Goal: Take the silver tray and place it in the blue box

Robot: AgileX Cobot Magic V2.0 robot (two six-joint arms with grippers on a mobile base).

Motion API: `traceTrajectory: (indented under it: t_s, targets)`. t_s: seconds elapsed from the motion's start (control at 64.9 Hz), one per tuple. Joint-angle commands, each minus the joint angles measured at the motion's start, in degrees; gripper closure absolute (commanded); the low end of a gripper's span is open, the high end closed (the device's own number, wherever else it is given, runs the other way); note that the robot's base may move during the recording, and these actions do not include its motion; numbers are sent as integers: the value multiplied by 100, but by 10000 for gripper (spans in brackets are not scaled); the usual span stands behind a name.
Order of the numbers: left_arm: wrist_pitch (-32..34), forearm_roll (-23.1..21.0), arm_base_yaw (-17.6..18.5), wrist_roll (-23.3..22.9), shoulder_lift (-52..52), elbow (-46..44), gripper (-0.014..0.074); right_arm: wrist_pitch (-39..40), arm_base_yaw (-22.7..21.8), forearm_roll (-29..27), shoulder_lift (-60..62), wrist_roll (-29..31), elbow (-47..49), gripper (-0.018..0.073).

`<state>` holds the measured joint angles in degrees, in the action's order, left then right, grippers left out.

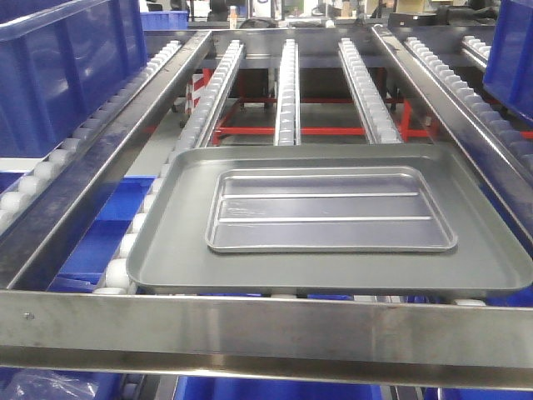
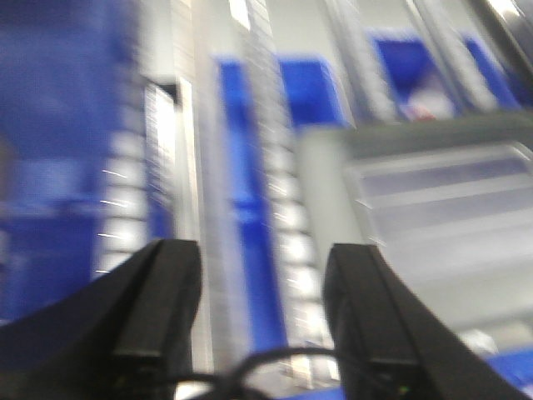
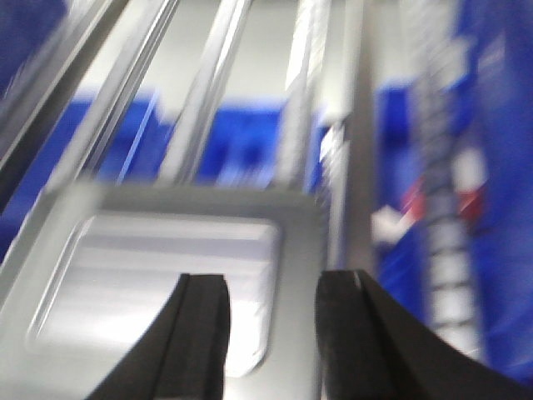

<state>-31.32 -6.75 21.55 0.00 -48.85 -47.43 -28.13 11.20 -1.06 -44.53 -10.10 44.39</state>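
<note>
The front view alone gives the layout sharply: the silver tray lies flat inside a larger matte grey tray, set toward its middle, with its two long ridges running left to right. The grey tray rests on a roller rack behind a steel front bar. The blue box stands on the lane at the far left, well apart from the trays, and a second blue crate sits at the far right edge. A red frame and more blue bins show below the rollers. Only the wrist views show the claws, and both are blurred. The left claw hangs above a roller strip and the blue bins to the left of the grey tray, with the silver tray off to its right; its fingers stand wide apart with nothing between them. The right claw hangs above the right part of the grey tray, its left finger over a rounded corner of the silver tray; its fingers are parted, empty, and whether they touch metal cannot be told.
</note>
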Motion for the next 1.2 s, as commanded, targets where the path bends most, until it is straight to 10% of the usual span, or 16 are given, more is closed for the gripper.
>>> traceTrajectory:
  t_s: [0.0,0.185,0.524,0.786,1.187]
  targets:
    - [444,-469,411,0,-488,-425,302,288,384,-8,-416,60,307,172]
    - [775,-641,1275,71,-1714,-991,302,390,681,-21,-1345,60,417,174]
    - [-748,-442,1581,58,-3662,-2809,302,-1001,681,16,-2910,60,1513,174]
    - [-1355,675,1651,-2022,-4900,-3890,302,-1484,650,472,-4020,-512,2327,174]
    - [-1317,749,1640,-2401,-5695,-4282,302,-1494,481,944,-4825,-1072,2568,174]
